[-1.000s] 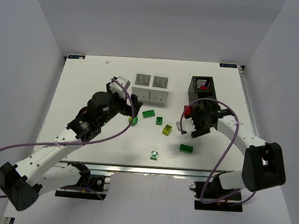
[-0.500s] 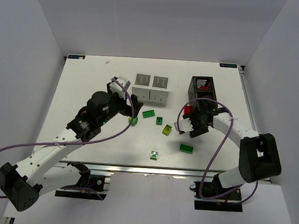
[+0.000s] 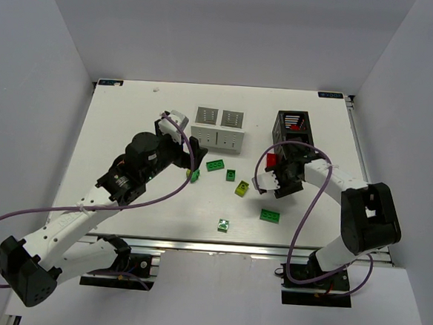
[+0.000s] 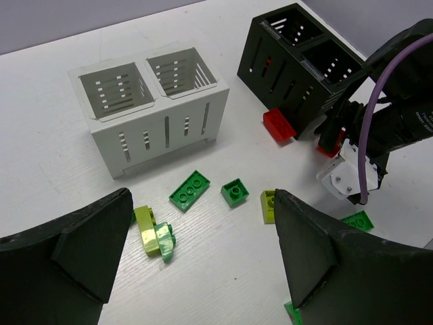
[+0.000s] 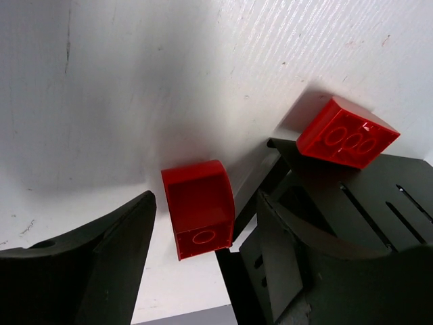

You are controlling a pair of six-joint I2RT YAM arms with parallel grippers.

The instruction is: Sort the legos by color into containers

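My left gripper is open and empty, hovering over a joined yellow-green and green lego pair in front of the white box. A flat green lego, a small green lego and a yellow-green lego lie near the middle of the table. My right gripper is open with a red curved lego between its jaws on the table, at the foot of the black box. A second red lego lies against that box.
Two more green legos lie nearer the table's front edge. The black box stands right of the white box, with red legos inside. The right arm's purple cable loops beside the black box.
My right gripper has shifted slightly left and closer to the red lego at the black box's foot. The left arm has not moved.
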